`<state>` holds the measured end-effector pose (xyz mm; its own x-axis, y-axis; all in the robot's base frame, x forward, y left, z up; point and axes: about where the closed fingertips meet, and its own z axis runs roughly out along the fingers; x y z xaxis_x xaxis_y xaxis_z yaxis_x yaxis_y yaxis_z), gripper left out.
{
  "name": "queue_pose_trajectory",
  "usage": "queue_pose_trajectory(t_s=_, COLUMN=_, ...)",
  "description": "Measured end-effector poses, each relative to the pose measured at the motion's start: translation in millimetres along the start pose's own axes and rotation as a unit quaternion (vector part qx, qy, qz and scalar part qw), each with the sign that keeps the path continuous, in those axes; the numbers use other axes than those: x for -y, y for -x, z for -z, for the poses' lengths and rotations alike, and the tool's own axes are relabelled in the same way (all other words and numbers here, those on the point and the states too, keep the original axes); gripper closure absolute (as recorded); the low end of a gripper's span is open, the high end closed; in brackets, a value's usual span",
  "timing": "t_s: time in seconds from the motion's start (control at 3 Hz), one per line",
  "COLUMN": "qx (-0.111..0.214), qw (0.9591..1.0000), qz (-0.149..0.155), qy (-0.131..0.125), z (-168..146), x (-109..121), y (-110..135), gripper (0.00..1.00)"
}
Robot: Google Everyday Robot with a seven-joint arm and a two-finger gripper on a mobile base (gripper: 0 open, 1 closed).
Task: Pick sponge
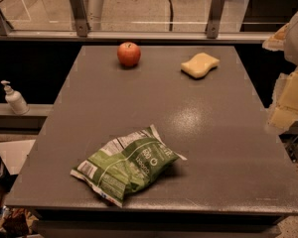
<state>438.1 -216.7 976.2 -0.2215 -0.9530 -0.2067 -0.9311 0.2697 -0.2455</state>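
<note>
The sponge (200, 65) is a pale yellow foam block with a pinched waist. It lies flat on the grey table (198, 133) at the far right. My gripper (274, 83) hangs at the right edge of the view, beyond the table's right side, to the right of the sponge and nearer the camera. Its two fingers with flat yellowish pads (289, 99) stand apart, open and empty. It touches nothing.
A red apple (129, 54) stands at the far middle of the table, left of the sponge. A green crumpled chip bag (125, 165) lies near the front edge. A pump bottle (14, 99) stands on a ledge to the left. A glass railing (139, 31) runs behind the table.
</note>
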Motion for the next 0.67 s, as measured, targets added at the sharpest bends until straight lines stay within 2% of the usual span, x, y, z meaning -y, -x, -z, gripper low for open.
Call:
queue_pose_trajectory(t_s=0.33, qx=0.002, qw=1.0, qz=0.001, qy=-0.007, z=-1.8, x=2.5, y=3.8, gripper=0.0)
queue_pose_trajectory(t_s=0.67, qx=0.017, qw=0.9996, qz=0.002, qy=-0.022, z=-17.7, x=12.0, y=17.0, gripper=0.0)
